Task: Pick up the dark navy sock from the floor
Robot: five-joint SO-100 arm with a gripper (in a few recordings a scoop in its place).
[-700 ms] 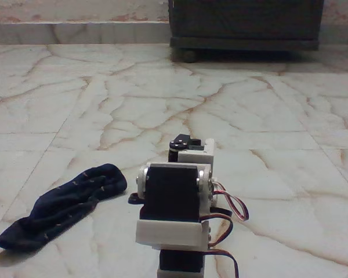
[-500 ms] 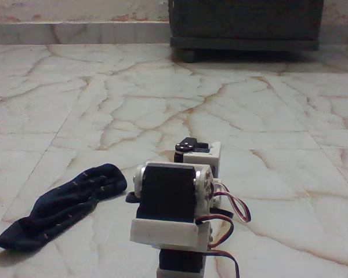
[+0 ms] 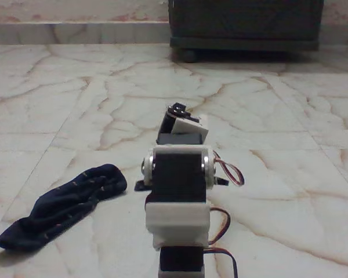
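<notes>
Navy and limp, the dark fabric sock with tiny pale specks (image 3: 61, 207) lies flat on the glossy cream-white marble floor with rust-brown veins (image 3: 267, 127), at the lower left of the fixed view. Just right of its toe end stands the white-and-black robot arm (image 3: 177, 194), apart from it. Its pincer is hidden behind the arm's servo blocks, so I cannot tell its state. A dark wooden cabinet (image 3: 246, 26) stands behind.

Dark navy sock (image 3: 61, 207) with tiny pale specks lies limp and flat on the floor (image 3: 104, 98), lower left of the fixed view, running diagonally. Floor is glossy cream-white marble with rust-brown veins.
</notes>
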